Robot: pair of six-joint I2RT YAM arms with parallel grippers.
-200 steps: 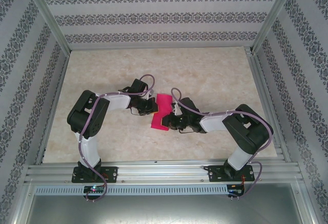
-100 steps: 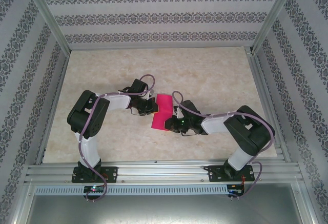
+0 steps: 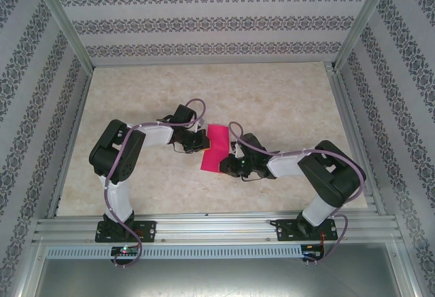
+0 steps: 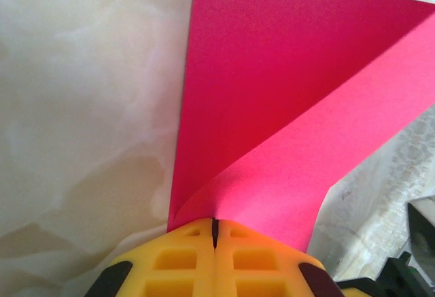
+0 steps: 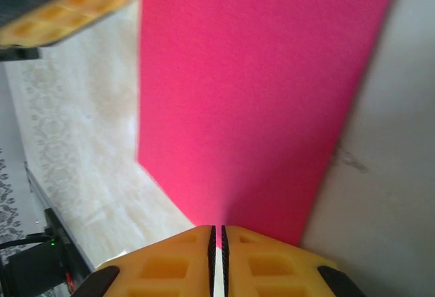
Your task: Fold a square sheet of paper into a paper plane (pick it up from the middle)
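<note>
Sheet: the square sheet of paper (image 3: 215, 149) lies at the middle of the surface (image 3: 272, 93), between the two arms. From above it reads as a narrow magenta rectangle set at a slight slant, so it looks doubled over on itself rather than spread out as a square.

Layers: the left wrist view shows two layers meeting at a soft bend right in front of the fingers. The upper layer sweeps up and away to the right, standing off the lower one, so the fold does not look pressed flat yet.

Left hand: the left hand (image 4: 215, 223) is clamped on the sheet's left edge. Its yellow fingers (image 4: 177, 256) are pressed together, and the paper comes out of the seam between them. It probably grips at the bend to pin both layers so they cannot slide out of line.

Right hand: the right hand (image 5: 217, 232) is slightly open at the near edge of the sheet, with the paper just beyond its fingertips. Seen from above, it sits at the sheet's near right end, on the far side of the paper from the left hand.

Why two hands: thin paper sags and skews when held at one place. Holding it at two separated points would likely keep the edges registered while the crease is set.

Stage: early, by my reading. Only a half-fold is visible, with no pointed nose or wing folds.

Risk: the lifted upper layer may spring open or crease crookedly if the left grip lets go before the fold is flattened.
</note>
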